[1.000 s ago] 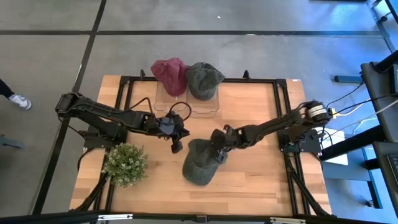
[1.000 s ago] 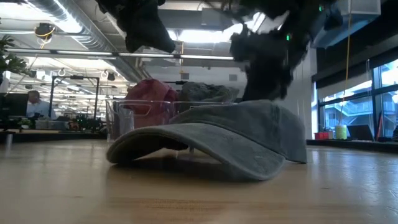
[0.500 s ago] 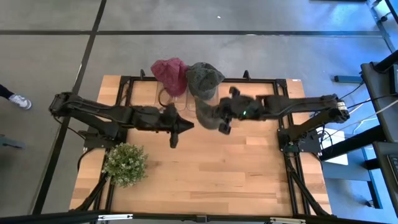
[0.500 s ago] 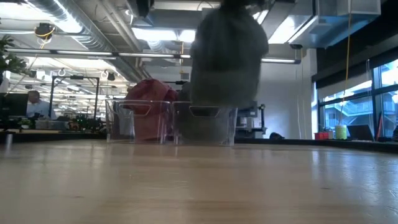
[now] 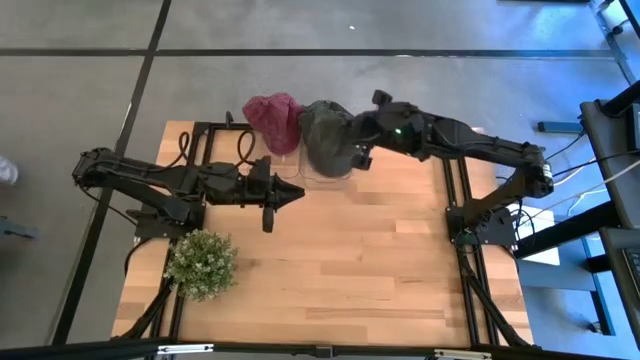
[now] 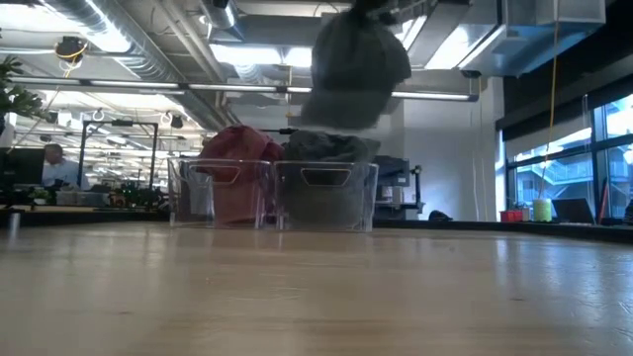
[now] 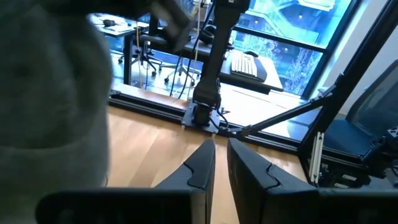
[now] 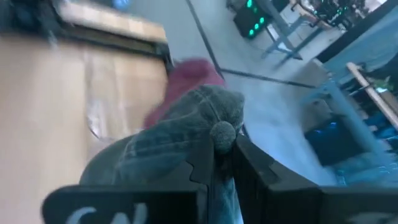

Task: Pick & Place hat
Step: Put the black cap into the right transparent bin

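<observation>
**Observer:** Why is the cap up in the air like that?

**Operator:** I've got the right hand (image 5: pixel 352 150) pinched shut on the grey-green hat (image 6: pixel 354 61), gripping the cloth at the crown. In the right wrist view my fingers (image 8: pixel 202 168) meet just under the top button. It hangs clear of the table (image 5: pixel 350 270), so my guess is it only needs lowering into the clear bin (image 6: pixel 324 196).

**Observer:** Where does it sit relative to the hand?

**Operator:** In the high view it's at top centre, hanging just left of the hand, over the bin's right compartment, where another grey hat (image 6: pixel 326 148) already lies. The red hat (image 5: pixel 272 117) fills the compartment to its left.

**Observer:** And the other arm?

**Operator:** The left hand (image 5: pixel 268 194) waits left of centre above the table, fingers nearly together and holding nothing. The potted plant (image 5: pixel 201 263) sits lower left, well apart.
</observation>
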You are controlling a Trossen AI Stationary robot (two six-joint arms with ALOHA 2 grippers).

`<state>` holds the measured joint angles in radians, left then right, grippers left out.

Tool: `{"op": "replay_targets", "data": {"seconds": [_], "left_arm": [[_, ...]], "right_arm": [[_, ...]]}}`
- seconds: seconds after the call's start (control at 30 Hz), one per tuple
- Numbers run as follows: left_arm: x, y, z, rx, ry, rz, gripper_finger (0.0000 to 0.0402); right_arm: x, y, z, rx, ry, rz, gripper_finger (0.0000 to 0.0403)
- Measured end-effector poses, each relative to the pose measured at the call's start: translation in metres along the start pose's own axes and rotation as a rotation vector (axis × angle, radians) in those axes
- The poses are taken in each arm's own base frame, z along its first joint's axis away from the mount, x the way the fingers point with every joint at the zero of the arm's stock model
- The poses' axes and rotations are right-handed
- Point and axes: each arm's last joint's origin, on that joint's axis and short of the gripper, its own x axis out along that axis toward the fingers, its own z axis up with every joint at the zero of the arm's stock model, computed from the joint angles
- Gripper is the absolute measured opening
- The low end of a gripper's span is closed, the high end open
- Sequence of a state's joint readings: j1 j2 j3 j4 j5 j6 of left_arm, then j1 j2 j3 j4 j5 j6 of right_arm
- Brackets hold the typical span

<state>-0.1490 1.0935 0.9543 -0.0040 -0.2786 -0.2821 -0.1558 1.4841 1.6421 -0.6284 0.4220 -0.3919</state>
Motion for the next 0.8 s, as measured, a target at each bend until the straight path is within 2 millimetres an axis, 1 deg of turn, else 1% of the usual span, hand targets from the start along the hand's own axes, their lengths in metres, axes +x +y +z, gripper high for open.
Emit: {"op": "replay_targets", "data": {"seconds": [0.23,0.33,0.5,0.57,0.63,0.73,0.8], "left_arm": [[0.000,0.000,-0.001,0.001,0.009,-0.004,0.0042],[0.000,0.001,-0.003,0.005,0.028,0.001,0.0041],[0.000,0.002,-0.006,-0.003,0.066,0.013,0.0037],[0.000,0.002,-0.007,-0.001,0.075,0.015,0.0038],[0.000,0.002,-0.008,0.001,0.081,0.017,0.0040],[0.000,0.002,-0.008,0.002,0.082,0.018,0.0042],[0.000,0.003,-0.009,0.005,0.090,0.022,0.0042]], "right_arm": [[0.048,0.002,-0.015,-0.236,0.113,0.000,0.0043],[0.068,0.005,-0.020,-0.292,0.145,0.004,0.0043],[0.090,0.012,-0.028,-0.316,0.177,0.045,0.0043],[0.096,0.016,-0.031,-0.338,0.189,0.055,0.0043],[0.096,0.017,-0.031,-0.371,0.192,0.061,0.0043],[0.092,0.023,-0.028,-0.390,0.183,0.069,0.0043],[0.085,0.028,-0.025,-0.404,0.177,0.085,0.0043]]}}
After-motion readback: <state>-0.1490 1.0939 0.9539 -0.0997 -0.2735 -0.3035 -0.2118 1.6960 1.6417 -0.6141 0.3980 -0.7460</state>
